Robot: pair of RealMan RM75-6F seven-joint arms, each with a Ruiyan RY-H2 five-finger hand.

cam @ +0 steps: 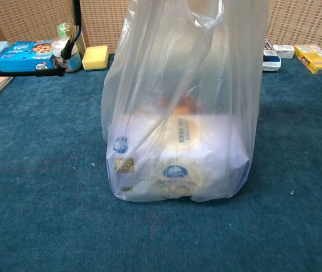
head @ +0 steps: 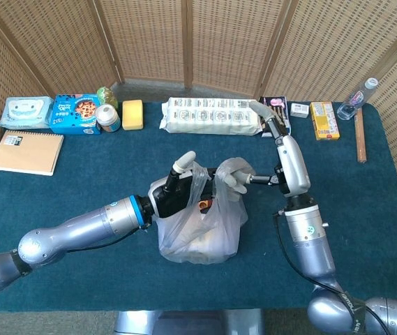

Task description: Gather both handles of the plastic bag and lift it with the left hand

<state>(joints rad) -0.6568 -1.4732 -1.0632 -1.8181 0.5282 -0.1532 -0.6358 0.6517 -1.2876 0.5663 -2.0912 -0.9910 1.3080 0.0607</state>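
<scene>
1. Translucent white plastic bag [head: 201, 227] stands on the dark blue tabletop [head: 79, 174], base down (boxed goods visible inside, chest view).
2. My left hand [head: 174, 188] is open through the bag's left handle [head: 197, 180], one finger raised.
3. My right hand [head: 234, 174] is curled around the right handle [head: 227, 167].

The bag [head: 201, 227] is clear and milky. The table [head: 79, 181] is teal. The sponge [head: 132, 114] is yellow, the notebook [head: 26, 152] tan, the screen [head: 212, 42] woven beige.
</scene>
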